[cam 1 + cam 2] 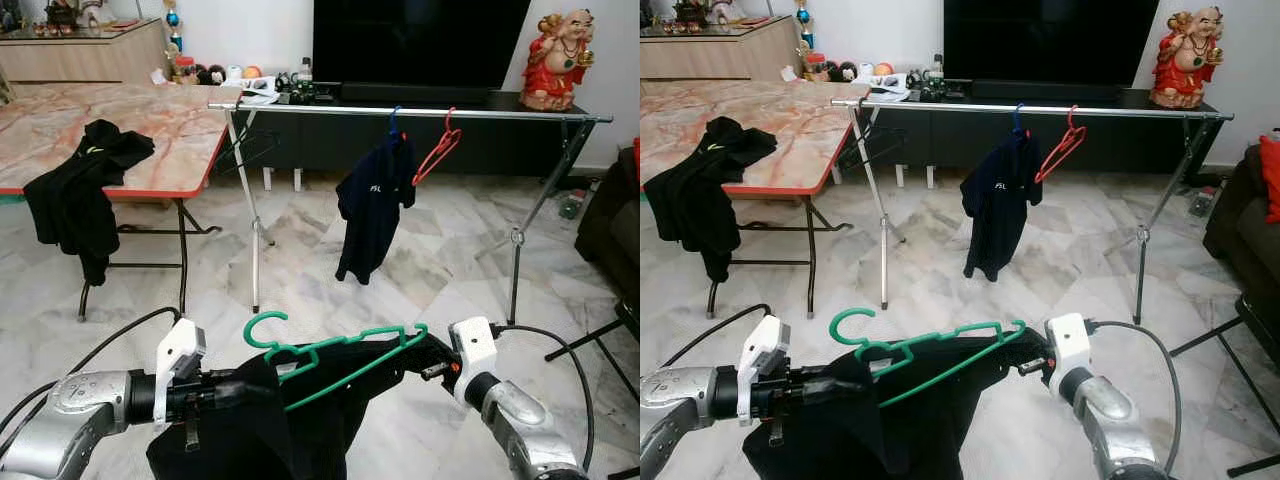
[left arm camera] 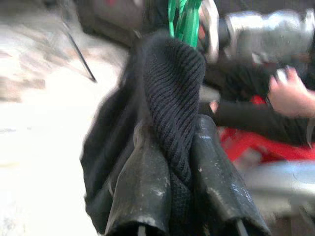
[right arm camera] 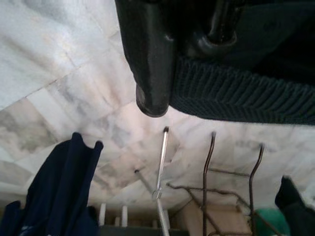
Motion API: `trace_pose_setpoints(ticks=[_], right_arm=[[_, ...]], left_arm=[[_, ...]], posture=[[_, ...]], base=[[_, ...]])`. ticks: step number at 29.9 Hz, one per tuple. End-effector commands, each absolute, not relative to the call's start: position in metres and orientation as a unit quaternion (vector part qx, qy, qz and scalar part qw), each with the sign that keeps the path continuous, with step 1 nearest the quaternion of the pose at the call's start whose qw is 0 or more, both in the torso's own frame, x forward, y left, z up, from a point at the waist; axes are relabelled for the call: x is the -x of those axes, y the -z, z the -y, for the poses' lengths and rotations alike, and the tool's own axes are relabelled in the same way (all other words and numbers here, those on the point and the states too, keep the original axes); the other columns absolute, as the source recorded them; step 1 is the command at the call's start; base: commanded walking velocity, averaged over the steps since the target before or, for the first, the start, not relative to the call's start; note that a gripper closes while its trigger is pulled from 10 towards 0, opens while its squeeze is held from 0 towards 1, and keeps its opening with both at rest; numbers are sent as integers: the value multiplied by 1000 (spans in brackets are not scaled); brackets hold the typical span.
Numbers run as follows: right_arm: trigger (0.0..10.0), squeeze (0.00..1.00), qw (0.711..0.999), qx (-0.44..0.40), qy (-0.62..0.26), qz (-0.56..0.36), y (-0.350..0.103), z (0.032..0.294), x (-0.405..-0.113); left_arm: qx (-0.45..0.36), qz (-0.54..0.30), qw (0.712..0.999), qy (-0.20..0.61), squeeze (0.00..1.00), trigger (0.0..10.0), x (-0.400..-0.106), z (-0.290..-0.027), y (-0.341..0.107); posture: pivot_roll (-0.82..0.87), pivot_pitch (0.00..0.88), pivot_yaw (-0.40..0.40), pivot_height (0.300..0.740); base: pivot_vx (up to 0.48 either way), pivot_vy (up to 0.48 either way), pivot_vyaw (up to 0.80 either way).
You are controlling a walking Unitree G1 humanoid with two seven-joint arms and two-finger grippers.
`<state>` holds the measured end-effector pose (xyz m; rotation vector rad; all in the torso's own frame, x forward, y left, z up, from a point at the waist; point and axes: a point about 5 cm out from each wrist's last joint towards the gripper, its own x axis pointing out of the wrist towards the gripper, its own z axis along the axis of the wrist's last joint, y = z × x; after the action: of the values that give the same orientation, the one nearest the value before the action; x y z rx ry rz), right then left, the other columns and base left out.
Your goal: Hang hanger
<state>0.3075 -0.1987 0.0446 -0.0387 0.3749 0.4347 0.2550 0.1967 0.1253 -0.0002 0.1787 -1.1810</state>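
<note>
Head views, near: the green hanger (image 1: 335, 352) sits low and close between both arms, hook (image 1: 264, 329) up and to the left, with a black garment (image 1: 250, 430) draped on it.
Left gripper (image 1: 235, 388): clamps the left side of the garment, likely to keep it from sliding off the hanger.
Right gripper (image 1: 425, 355): grips the right end, at the hanger's shoulder, to work the garment's opening over the hanger's right end, which is still outside it.
Head views, far: the clothes rail (image 1: 410, 112) stands well apart, already bearing a dark shirt (image 1: 372, 205) and an empty red hanger (image 1: 437, 152); free bar to the left looks like the goal.
Far left: a marble table (image 1: 110, 130) with another black garment (image 1: 80, 195) hanging over its edge.
Left wrist view: fingers (image 2: 142, 191) are closed on a ribbed black fold, green hanger just beyond.
Right wrist view: one finger (image 3: 147, 54) presses against ribbed cloth; marble floor (image 3: 59, 64) beyond.
</note>
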Motion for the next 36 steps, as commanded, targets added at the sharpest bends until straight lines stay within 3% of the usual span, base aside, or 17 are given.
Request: trace_pose_setpoints(ticks=[1, 2, 5, 6, 7, 11, 12, 13, 14, 22, 25, 27, 30, 31, 32, 33, 36], right_arm=[[7451, 0, 952, 41, -190, -236, -30, 215, -297], [10000, 0, 945, 59, -202, -250, -27, 211, -295], [10000, 0, 929, 102, -230, -271, -21, 204, -291], [10000, 863, 920, 125, -243, -281, -19, 201, -290], [10000, 1000, 912, 142, -254, -288, -18, 199, -289], [10000, 1000, 893, 181, -310, -270, -23, 185, -290], [10000, 310, 886, 186, -332, -265, -26, 179, -289], [10000, 310, 880, 191, -347, -264, -27, 176, -288], [10000, 0, 870, 199, -367, -263, -27, 173, -286], [10000, 0, 810, 232, -480, -245, -40, 156, -270], [10000, 0, 785, 229, -522, -245, -48, 152, -260], [10000, 980, 776, 224, -536, -244, -50, 151, -256], [10000, 1000, 773, 232, -539, -241, -54, 151, -254], [10000, 761, 775, 241, -532, -240, -55, 153, -255], [10000, 200, 778, 246, -526, -240, -56, 155, -256], [10000, 0, 780, 251, -521, -240, -58, 156, -257], [10000, 0, 790, 265, -501, -235, -66, 164, -262]], left_arm=[[8, -46, 855, 517, 0, 10000, -261, -213, -141], [14, -38, 857, 513, 0, 10000, -262, -210, -142], [27, -24, 862, 505, 0, 10000, -265, -204, -144], [37, -17, 861, 506, 0, 10000, -265, -200, -144], [43, -13, 861, 507, 0, 10000, -265, -196, -144], [50, -12, 859, 510, 0, 10000, -267, -184, -141], [50, -12, 859, 509, 0, 10000, -268, -179, -140], [51, -11, 859, 510, 0, 10000, -268, -177, -139], [52, -11, 860, 508, 0, 10000, -269, -174, -138], [21, -32, 870, 492, 0, 10000, -276, -157, -127], [-55, -67, 907, 413, 0, 10000, -293, -169, -111], [-61, -76, 926, 365, 0, 10000, -302, -177, -107], [-62, -83, 947, 304, 0, 10000, -311, -186, -105], [-61, -87, 951, 291, 0, 10000, -313, -187, -104], [-63, -92, 953, 281, 0, 10000, -314, -188, -103], [-71, -97, 954, 275, 0, 10000, -315, -188, -101], [-143, -132, 937, 290, 0, 10000, -315, -187, -89]], posture=[[50, 0, -25, 740], [52, 0, -26, 740], [54, 0, -27, 740], [54, 0, -27, 740], [52, 0, -27, 740], [51, 0, -27, 740], [49, 0, -26, 740], [49, 0, -26, 740], [49, 0, -26, 740], [44, 0, -25, 740], [43, 0, -23, 740], [42, 0, -23, 740], [40, 0, -22, 740], [40, 0, -22, 740], [40, 0, -22, 740], [37, 0, -19, 740], [36, 0, -20, 740]], base=[[0, 0, 0], [0, 0, 0], [0, 0, 0], [0, 0, 0], [0, 0, 0], [0, 0, 0], [0, 0, 0], [0, 0, 0], [0, 0, 0], [0, 0, 0], [0, 0, 0], [0, 0, 0], [0, 0, 0], [0, 0, 0], [0, 0, 0], [0, 0, 0], [0, 0, 0]])
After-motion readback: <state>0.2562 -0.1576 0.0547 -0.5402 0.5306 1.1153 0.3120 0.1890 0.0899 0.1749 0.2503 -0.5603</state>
